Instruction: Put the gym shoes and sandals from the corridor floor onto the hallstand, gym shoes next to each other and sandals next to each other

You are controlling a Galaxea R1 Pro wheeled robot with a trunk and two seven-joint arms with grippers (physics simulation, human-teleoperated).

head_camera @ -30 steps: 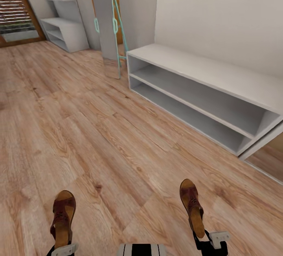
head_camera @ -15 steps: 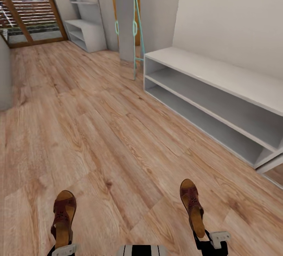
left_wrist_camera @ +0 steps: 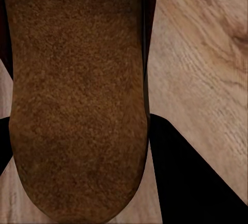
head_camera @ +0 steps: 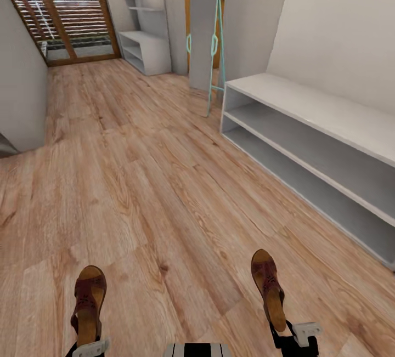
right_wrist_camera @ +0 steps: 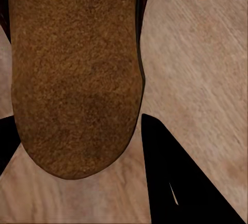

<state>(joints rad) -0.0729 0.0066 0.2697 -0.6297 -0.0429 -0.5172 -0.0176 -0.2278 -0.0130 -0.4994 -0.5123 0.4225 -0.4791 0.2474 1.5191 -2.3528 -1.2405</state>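
Note:
Each gripper holds one dark brown sandal with a tan footbed, toes pointing away from me, above the corridor floor (head_camera: 164, 192). My left gripper (head_camera: 88, 344) is shut on the heel of the left sandal (head_camera: 89, 302). My right gripper (head_camera: 283, 335) is shut on the heel of the right sandal (head_camera: 267, 285). Up close, the left sandal's footbed (left_wrist_camera: 77, 95) and the right sandal's footbed (right_wrist_camera: 75, 74) lie between dark fingers (left_wrist_camera: 191, 182) (right_wrist_camera: 181, 182). The hallstand (head_camera: 147, 50), light grey with upper shelves, stands far off at the corridor's end. The gym shoes are out of view.
A plain low grey two-shelf bench (head_camera: 329, 110) runs along the right wall. A teal-framed panel (head_camera: 211, 44) leans beyond it. A grey wall (head_camera: 19, 88) juts in at the left. A wood-framed glass door (head_camera: 71, 17) closes the far end.
The whole head view has swung: bench, hallstand and door have slid rightward in the picture and a left wall has come in. Both sandals stay in the grippers as before.

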